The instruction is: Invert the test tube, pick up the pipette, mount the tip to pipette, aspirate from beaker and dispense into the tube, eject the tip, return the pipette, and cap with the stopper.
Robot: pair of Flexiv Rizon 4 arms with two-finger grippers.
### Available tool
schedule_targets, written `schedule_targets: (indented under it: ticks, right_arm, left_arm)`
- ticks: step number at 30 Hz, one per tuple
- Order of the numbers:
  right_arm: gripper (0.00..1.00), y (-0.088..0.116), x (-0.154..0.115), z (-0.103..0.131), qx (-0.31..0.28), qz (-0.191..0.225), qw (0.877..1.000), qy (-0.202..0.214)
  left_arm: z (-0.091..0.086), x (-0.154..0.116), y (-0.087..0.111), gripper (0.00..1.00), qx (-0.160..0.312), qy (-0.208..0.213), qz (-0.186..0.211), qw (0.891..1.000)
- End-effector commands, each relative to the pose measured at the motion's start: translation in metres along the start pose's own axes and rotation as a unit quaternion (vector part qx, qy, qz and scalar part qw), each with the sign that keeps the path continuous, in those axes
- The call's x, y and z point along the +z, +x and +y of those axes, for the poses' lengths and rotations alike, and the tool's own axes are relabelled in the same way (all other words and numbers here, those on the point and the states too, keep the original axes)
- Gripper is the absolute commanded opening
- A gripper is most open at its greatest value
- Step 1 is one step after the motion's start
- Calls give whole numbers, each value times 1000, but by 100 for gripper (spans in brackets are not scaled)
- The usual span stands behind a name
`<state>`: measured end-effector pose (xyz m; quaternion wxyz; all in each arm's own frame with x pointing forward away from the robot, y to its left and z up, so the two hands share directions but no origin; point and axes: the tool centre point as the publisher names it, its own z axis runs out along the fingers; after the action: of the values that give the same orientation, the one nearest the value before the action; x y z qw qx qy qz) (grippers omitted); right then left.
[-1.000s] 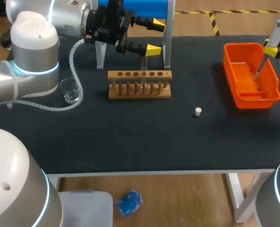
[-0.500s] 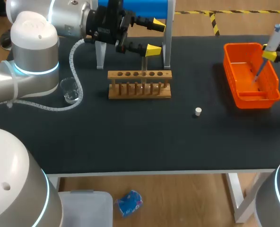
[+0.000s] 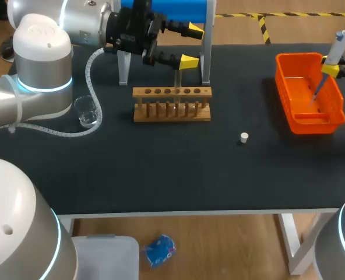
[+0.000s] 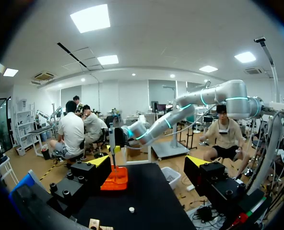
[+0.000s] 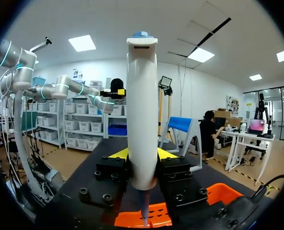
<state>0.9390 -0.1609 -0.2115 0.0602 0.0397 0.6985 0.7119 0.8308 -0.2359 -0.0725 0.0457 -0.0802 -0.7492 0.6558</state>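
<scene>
**A:** Which step is in hand now?

**B:** I judge it is the ejecting of the tip. The right tool (image 3: 330,69) pinches the pipette (image 3: 334,49) from two sides and holds it nearly upright over the orange bin (image 3: 319,123), at the far right of the desk. The thin tip (image 3: 317,90) is on the pipette and points down into the bin.

**A:** And the other arm?

**B:** The left tool (image 3: 192,45) hangs over the wooden rack (image 3: 171,113) with its fingers spread wide and nothing between them. The test tube (image 3: 177,81) stands in the rack, just below it.

**A:** What does the next move call for?

**B:** I think the tip must be released while it is inside the bin walls, so that it does not fall on the desk. After that, the pipette has to go back. Then the white stopper (image 3: 244,137), which lies alone nearer and right of the rack, has to go on the tube. The beaker (image 3: 86,111) stands left of the rack, and I think it is not needed any more.
</scene>
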Motion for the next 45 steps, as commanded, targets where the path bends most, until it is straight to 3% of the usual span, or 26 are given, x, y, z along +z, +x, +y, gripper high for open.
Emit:
schedule_targets:
  ticks: [1, 7, 11, 15, 17, 18, 23, 28, 32, 45]
  right_arm:
    - [0, -1, -1, 0, 0, 2, 1000, 0]
    - [0, -1, -1, 0, 0, 2, 1000, 0]
    - [0, -1, -1, 0, 0, 2, 1000, 0]
    - [0, -1, -1, 0, 0, 2, 1000, 0]
    - [0, -1, -1, 0, 0, 2, 1000, 0]
    - [0, -1, -1, 0, 0, 2, 1000, 0]
    - [0, -1, -1, 0, 0, 2, 1000, 0]
    - [0, -1, -1, 0, 0, 2, 1000, 0]
    - [0, -1, -1, 0, 0, 2, 1000, 0]
    - [0, -1, -1, 0, 0, 2, 1000, 0]
  left_arm:
    - [1, 0, 0, 100, 1, 1, -1, 1000]
    - [-1, -2, 0, 100, 0, 4, -7, 1000]
    - [-15, -1, -3, 100, 9, -6, -18, 1000]
    - [-32, 13, -11, 100, 10, -23, -13, 1000]
    - [-37, 20, -17, 100, -19, -43, -32, 998]
    - [-41, 24, -21, 100, -9, -38, -33, 999]
    - [-55, 62, -43, 100, -15, -54, -23, 998]
    - [-54, 99, -69, 100, -28, -67, -19, 997]
    - [-45, 118, -87, 100, -46, -50, -17, 998]
    - [-45, 118, -87, 100, -46, -50, -17, 998]
